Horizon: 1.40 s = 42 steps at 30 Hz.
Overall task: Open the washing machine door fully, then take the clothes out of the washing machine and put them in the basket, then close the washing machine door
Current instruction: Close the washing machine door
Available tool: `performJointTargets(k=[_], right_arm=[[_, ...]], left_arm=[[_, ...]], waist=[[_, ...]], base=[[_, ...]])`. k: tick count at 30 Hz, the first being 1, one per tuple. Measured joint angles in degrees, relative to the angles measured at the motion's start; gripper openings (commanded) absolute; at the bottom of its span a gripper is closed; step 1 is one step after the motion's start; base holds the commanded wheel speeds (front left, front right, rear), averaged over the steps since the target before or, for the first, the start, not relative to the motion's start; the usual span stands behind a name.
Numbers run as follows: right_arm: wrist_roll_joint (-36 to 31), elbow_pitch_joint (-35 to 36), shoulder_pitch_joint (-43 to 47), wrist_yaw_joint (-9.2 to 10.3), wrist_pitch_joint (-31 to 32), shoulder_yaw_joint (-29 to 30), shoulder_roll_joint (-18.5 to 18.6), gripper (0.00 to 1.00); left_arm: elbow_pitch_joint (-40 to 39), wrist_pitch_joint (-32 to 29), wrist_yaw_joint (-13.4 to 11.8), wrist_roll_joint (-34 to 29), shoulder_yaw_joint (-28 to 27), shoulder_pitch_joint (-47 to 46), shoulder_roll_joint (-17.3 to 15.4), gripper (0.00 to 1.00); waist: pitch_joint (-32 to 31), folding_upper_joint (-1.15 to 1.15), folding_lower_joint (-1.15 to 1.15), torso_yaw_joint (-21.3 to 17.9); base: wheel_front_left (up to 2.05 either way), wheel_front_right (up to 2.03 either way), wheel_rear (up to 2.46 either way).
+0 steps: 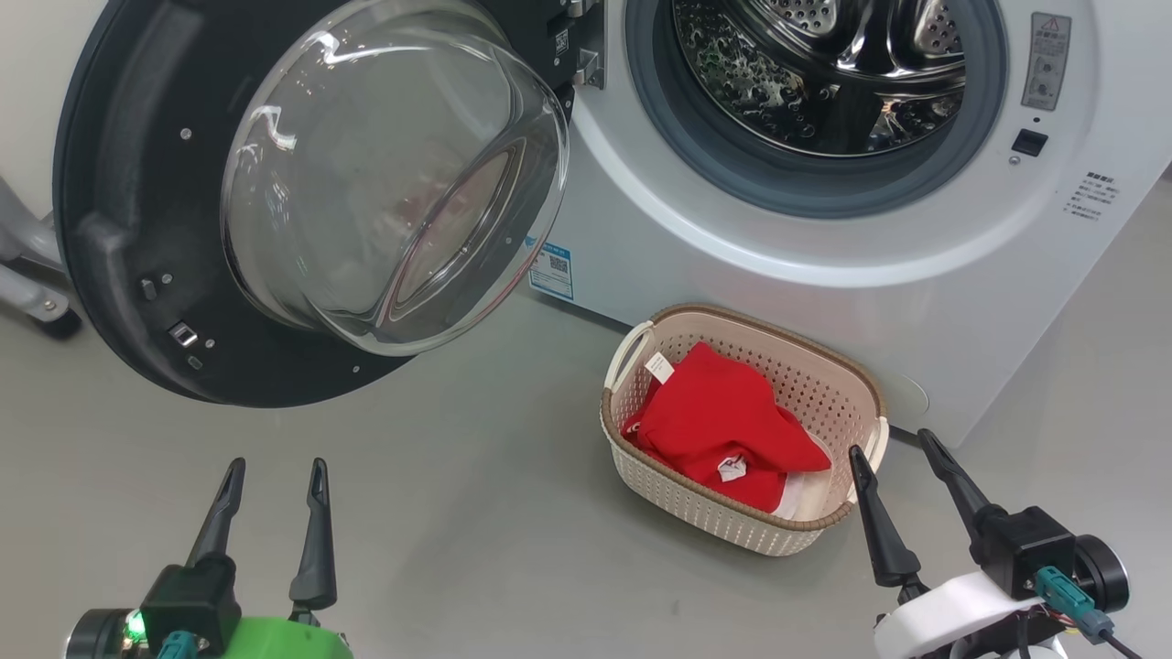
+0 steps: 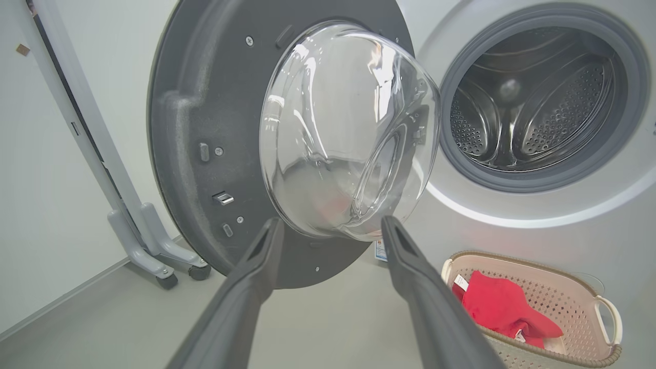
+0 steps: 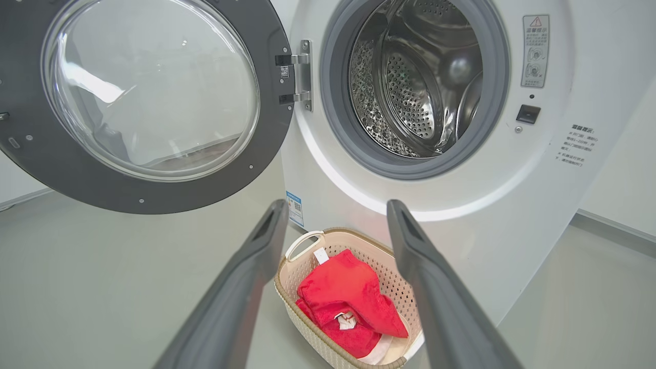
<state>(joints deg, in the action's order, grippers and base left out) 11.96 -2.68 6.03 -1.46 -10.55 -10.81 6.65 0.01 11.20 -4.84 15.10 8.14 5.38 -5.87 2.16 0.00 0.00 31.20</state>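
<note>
Left gripper [image 1: 277,464] and right gripper [image 1: 890,442] gape wide, empty. Right wrist gives me the hinge [image 3: 302,74] whole; head view clips it. Clothes [image 1: 723,421] lie in basket [image 1: 824,352] beside washing machine [image 1: 696,229]; floor [image 1: 476,513] runs between open door [image 1: 119,229] rim and basket.

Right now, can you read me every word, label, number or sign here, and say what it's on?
Nothing is sharp enough to quote.
Grey sticker on the washing machine: red warning triangle, print below too small.
Blue label sticker low on its front: square code, print blurred.
Printed lines on its right side: too small.
Label by the door hinge: too small.
White tag on the clothes: unreadable.
</note>
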Motion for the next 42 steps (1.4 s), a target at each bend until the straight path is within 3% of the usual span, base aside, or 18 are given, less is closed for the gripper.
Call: performJointTargets(k=[1,2,3,4,8,16,25,39,42], right_arm=[[0.0,-0.11,-0.08,-0.03,0.01,-0.02,0.0,1.0],[0.0,-0.21,-0.19,-0.11,0.02,-0.02,0.01,1.0],[0.0,-0.26,-0.31,-0.21,0.2,-0.02,0.03,1.0],[0.0,-0.34,-0.43,-0.24,0.23,-0.02,0.04,1.0],[0.0,-0.53,-0.92,-0.24,0.23,0.0,0.15,1.0],[0.0,-0.9,-0.92,-0.23,0.23,0.3,0.2,1.0],[0.0,-1.15,-0.91,-0.18,0.23,0.57,0.46,1.0],[0.0,0.01,-0.91,0.09,0.44,0.81,0.98,1.0],[0.0,0.33,-0.91,0.1,0.59,0.93,1.12,1.0]], left_arm=[[-0.1,0.03,0.0,0.02,-0.01,0.0,0.04,1.0],[-0.19,0.04,0.0,0.1,-0.02,0.01,0.11,0.73],[-0.34,0.25,0.0,0.56,-0.02,0.01,0.23,0.25],[-0.53,0.54,0.0,0.81,-0.03,0.01,0.36,0.0],[-1.03,0.92,0.18,1.65,0.15,0.01,0.85,0.0],[-4.25,1.99,4.02,9.2,-0.55,-0.16,1.78,0.0],[-8.79,2.48,9.77,28.91,-6.0,-2.73,3.1,0.0],[-13.07,-1.09,11.18,56.55,-17.51,-14.94,3.27,0.0],[-11.66,-2.58,11.18,59.51,-19.34,-17.21,2.55,0.0]], waist=[[0.05,0.0,0.0,0.01],[0.11,0.0,0.0,0.01],[0.15,0.0,0.0,0.01],[0.2,0.0,0.0,0.01],[0.34,0.0,0.0,-0.02],[0.48,0.0,0.0,-0.14],[0.38,0.0,0.0,-0.26],[1.62,0.0,0.0,-0.28],[1.93,0.0,0.0,-0.3]], base=[[0.0,0.0,0.0],[0.0,0.0,0.0],[0.0,0.0,0.0],[0.0,0.0,0.0],[0.0,0.0,0.0],[0.0,0.0,0.0],[0.0,0.0,0.0],[0.0,0.0,0.0],[0.0,0.0,0.0]])
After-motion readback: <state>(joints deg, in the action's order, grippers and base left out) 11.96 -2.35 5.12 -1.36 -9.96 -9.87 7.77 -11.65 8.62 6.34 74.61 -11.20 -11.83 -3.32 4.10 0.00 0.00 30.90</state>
